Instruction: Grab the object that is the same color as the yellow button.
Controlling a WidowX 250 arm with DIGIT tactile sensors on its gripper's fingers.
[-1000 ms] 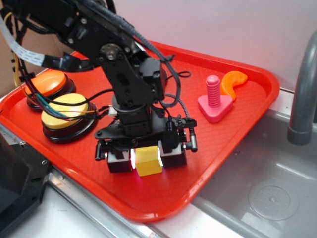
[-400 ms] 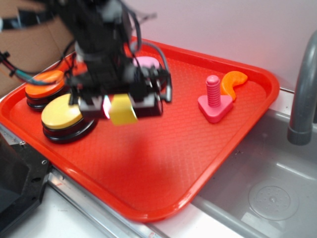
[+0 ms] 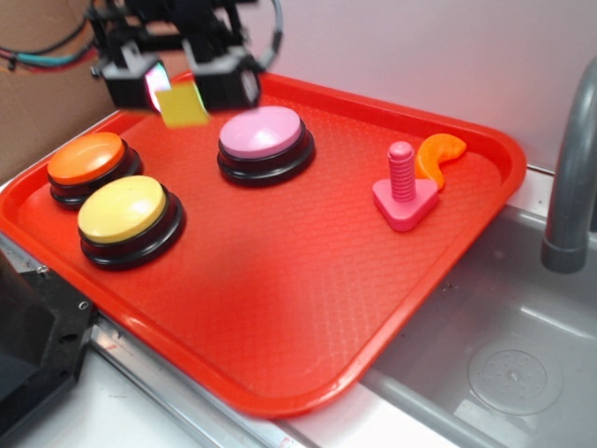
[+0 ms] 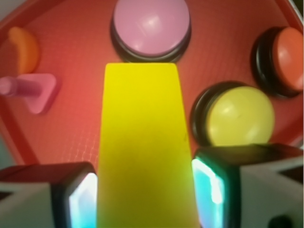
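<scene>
Gripper (image 3: 183,89): clenched on the yellow block (image 3: 183,104), one finger pressed against each side; raised in the air above the far left corner of the red tray (image 3: 308,308).
Yellow block: clear of the tray surface, pinched between the fingers (image 4: 216,187), filling the middle of the wrist view (image 4: 142,147).
Yellow button (image 3: 123,209): near the tray's left edge, on a black round base, toward the front.
Orange button (image 3: 87,158): just behind the yellow button, against the left edge.
Pink button (image 3: 261,132): toward the far edge, just right of the gripper.
Pink peg on triangular base (image 3: 404,193): upright, toward the far right corner.
Orange curved piece (image 3: 437,154): lying just behind the peg, nearest the far right corner.
Grey pipe (image 3: 569,177): beyond the tray's right edge.
</scene>
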